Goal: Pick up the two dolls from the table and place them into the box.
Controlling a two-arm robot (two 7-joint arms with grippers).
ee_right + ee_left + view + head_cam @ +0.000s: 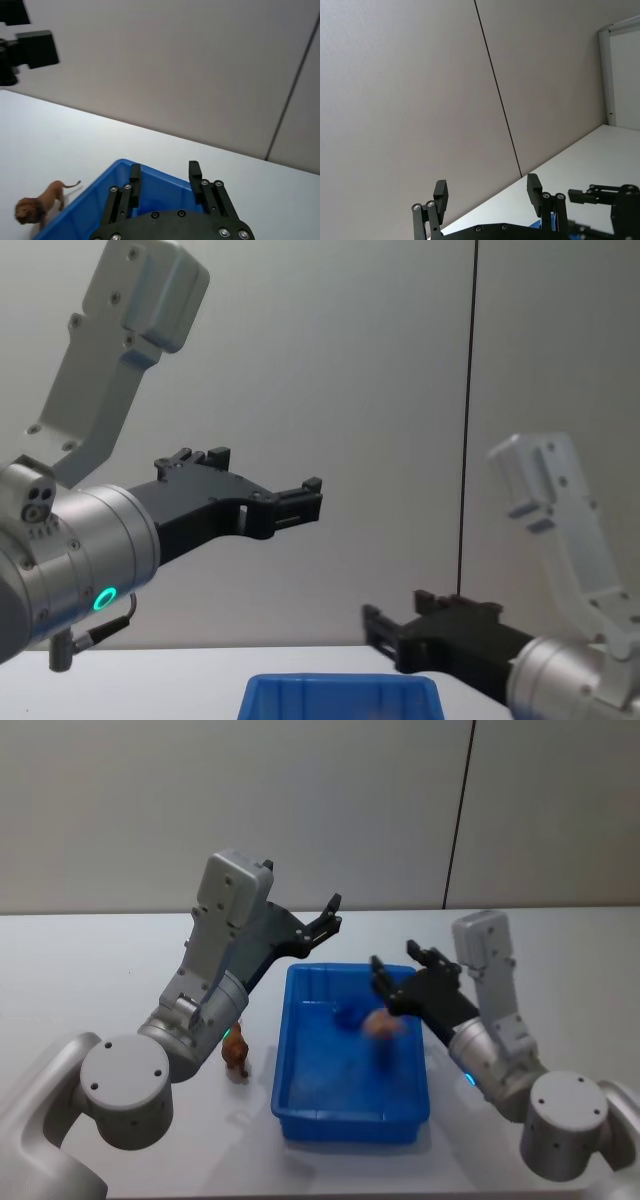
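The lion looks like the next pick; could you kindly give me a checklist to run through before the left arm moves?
1. Lion standing on the table beside the box: ok.
2. Left gripper open, empty: ok.
3. Left gripper above the lion: not ok; it is raised, well away from the lion.
4. Right gripper open, empty: ok.
5. Other doll inside the box: ok.

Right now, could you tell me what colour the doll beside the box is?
Tan-brown doll, darker mane; clearest in the right wrist view.
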